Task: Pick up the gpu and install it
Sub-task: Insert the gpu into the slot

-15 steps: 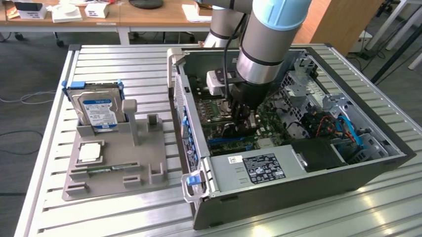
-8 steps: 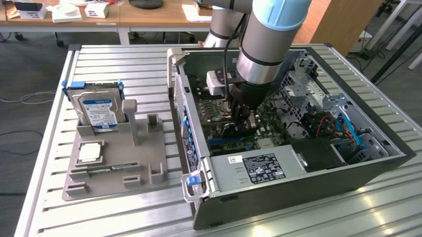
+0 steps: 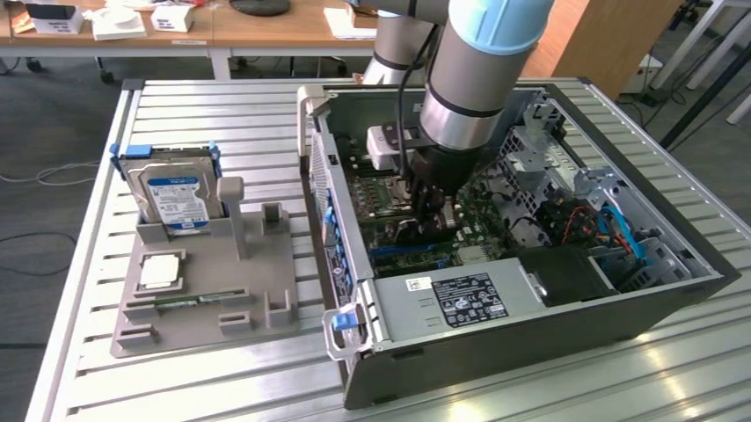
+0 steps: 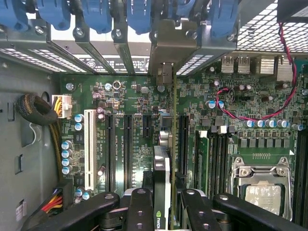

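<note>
- the gripper (image 3: 428,215) is down inside the open computer case (image 3: 657,299), low over the motherboard (image 4: 134,96), with the arm reaching in from above.
- in the wrist view the black fingers (image 4: 139,207) stand on either side of the gpu (image 4: 163,183) and are clamped on it; the card is seen edge-on, thin and upright, with a green logo on its near edge.
- so the pick-up part looks done: the card is off the grey parts tray (image 3: 200,299) and is carried in the case.
- the card runs in line with the long expansion slots (image 4: 127,144) and its far end points to a silver bracket (image 4: 173,45) at the rear wall, under the row of blue clips (image 4: 139,14).
- whether its lower edge is already in a slot or just above it i cannot tell; the fingers and the card itself hide the contact.
- my judgement: the task is well past half, at the seating stage; what is left is pressing the card fully home and letting go.
- on the tray, well apart from the case, the hard drive (image 3: 176,193) stands upright, and a small square chip (image 3: 158,271) lies flat beside a green memory stick (image 3: 188,301).
</note>
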### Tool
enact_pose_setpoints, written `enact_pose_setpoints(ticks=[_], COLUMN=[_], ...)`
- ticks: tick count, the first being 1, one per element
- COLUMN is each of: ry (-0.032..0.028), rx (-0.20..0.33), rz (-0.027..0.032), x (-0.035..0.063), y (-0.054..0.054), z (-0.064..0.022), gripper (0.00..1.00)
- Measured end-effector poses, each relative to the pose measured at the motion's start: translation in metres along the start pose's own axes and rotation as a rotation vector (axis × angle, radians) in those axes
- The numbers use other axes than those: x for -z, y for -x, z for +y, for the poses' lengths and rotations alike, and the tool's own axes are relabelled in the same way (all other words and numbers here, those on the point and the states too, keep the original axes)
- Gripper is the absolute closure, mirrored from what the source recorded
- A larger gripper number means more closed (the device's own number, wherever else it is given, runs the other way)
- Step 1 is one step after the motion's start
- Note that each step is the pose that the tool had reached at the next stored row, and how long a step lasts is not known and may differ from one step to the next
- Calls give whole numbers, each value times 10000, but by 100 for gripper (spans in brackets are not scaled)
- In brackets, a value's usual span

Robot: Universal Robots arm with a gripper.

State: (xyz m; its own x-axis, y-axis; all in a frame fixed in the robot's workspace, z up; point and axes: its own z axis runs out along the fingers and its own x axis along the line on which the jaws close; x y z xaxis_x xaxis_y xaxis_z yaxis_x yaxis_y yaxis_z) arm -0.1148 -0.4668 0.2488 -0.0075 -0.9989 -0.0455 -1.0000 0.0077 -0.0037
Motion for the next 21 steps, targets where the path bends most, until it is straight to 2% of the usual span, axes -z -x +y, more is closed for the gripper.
enact_pose_setpoints(ticks=[21], ry=[0], rx=[-4], rz=[2], x=[0], y=[16], z=[15], gripper=[73])
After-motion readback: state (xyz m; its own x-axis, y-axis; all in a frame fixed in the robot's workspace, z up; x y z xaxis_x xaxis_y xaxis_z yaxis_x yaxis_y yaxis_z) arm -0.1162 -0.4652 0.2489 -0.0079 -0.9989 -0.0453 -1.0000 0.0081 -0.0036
